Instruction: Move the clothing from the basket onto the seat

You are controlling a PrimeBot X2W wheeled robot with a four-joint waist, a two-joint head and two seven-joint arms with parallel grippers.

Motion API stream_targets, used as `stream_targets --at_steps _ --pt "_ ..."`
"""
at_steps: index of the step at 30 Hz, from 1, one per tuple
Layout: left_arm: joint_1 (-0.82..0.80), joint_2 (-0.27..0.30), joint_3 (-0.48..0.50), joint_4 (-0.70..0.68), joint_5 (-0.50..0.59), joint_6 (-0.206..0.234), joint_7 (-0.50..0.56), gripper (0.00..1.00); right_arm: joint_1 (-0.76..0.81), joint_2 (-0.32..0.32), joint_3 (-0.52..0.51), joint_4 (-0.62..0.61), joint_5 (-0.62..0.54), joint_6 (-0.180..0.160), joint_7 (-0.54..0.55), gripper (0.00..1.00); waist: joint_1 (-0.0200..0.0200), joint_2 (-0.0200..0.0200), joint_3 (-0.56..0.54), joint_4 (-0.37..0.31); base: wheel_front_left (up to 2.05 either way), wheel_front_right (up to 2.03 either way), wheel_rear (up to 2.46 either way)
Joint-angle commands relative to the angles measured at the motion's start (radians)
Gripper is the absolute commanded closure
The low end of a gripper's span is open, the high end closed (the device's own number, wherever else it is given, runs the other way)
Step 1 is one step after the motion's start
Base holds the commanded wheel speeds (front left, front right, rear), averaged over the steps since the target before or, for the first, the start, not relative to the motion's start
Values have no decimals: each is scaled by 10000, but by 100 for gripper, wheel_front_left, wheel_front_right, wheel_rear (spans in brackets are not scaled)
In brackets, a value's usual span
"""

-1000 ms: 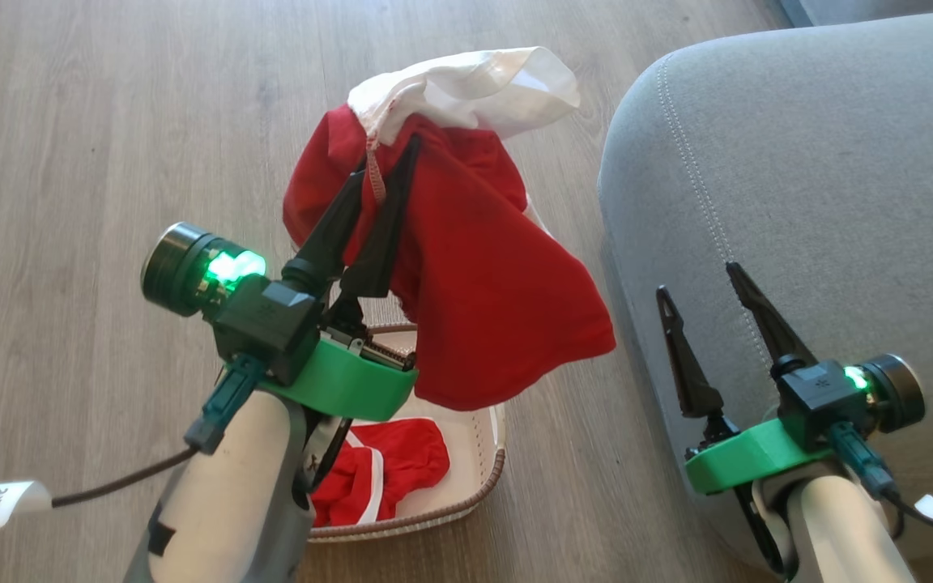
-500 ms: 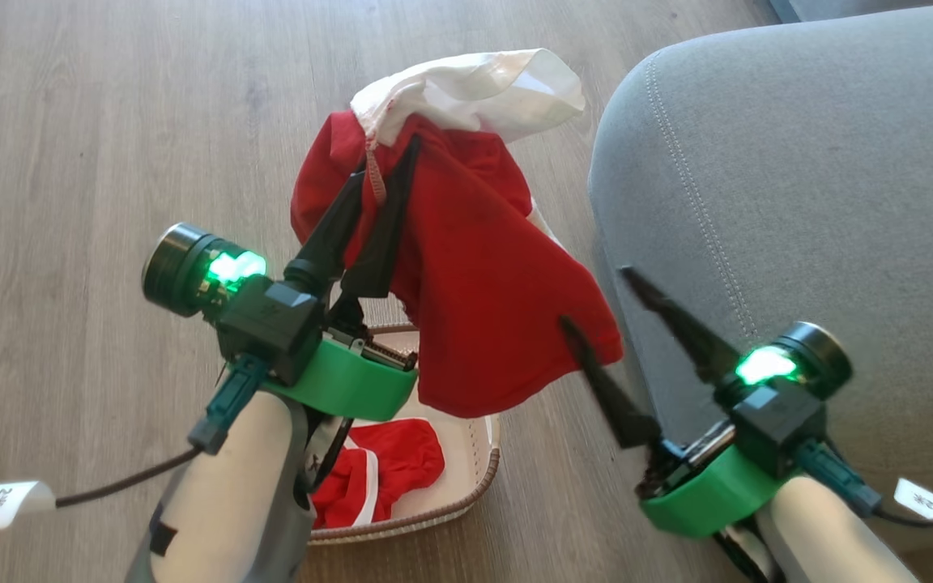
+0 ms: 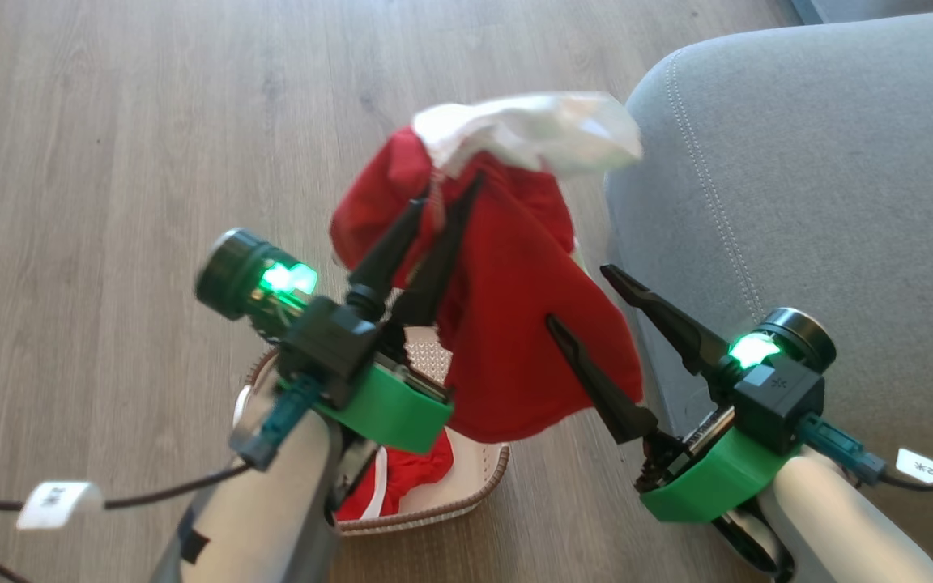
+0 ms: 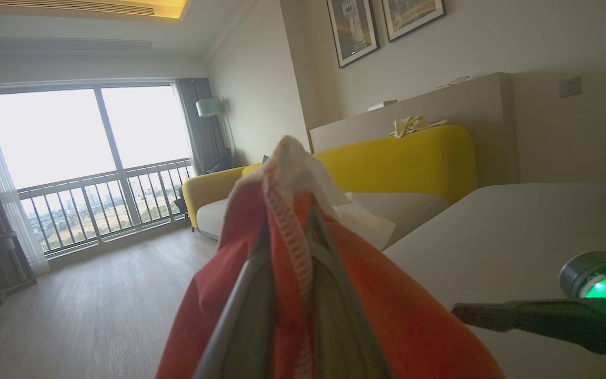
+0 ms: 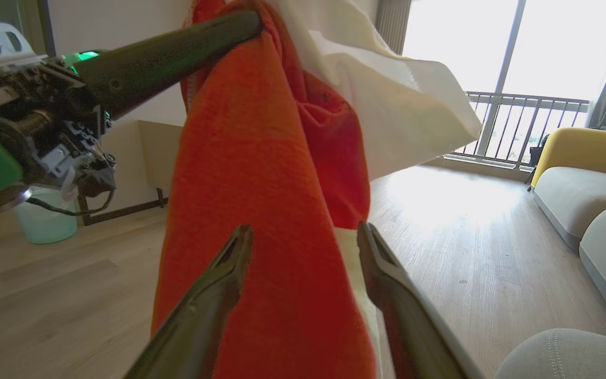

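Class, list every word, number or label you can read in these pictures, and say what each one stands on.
left cable tag: dark marks, too blurred to read.
right cable tag: dark marks, too small to read.
wall pictures: nothing legible.
No text here is clear enough to quote.

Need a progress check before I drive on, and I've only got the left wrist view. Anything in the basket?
Observer: Yes. A second red garment lies in the basket, at its near end.
Operator: Right gripper state?
Observer: The right gripper is open. Its fingers point at the hanging red cloth of the held garment and are not closed on it.
Operator: Is the held piece over the seat?
Observer: Barely. In the head view its white end overlaps the corner of the seat. The red bulk hangs beside the seat, above the basket.
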Motion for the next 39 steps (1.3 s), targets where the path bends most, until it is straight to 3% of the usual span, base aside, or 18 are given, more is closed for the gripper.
stream_targets --at_steps 1,17,29,30,31,39 --pt "-404 11 169 -319 143 -86 -51 100 -341 -69 106 -209 114 -2 -92 0 0 0 -2 36 0 0 0" --pt "-499 11 -1686 -411 434 -679 -51 100 -948 -103 576 831 -277 -2 -92 0 0 0 -13 208 0 0 0" --pt "-542 11 -2672 -327 309 -821 -51 100 -1123 520 246 1386 -932 -2 -92 0 0 0 -46 417 0 0 0" --pt "-538 11 -2707 -321 305 -826 -51 100 -1086 594 192 1448 -913 -2 -92 65 0 0 -50 441 0 0 0" --pt "-534 11 -2733 -318 303 -830 -51 100 -1078 656 112 1453 -952 -2 -92 100 0 0 -50 459 0 0 0" --pt "-457 11 -2717 -298 256 -823 -51 100 -881 1091 -652 1331 -1199 -2 -92 100 0 0 -79 573 0 0 0"
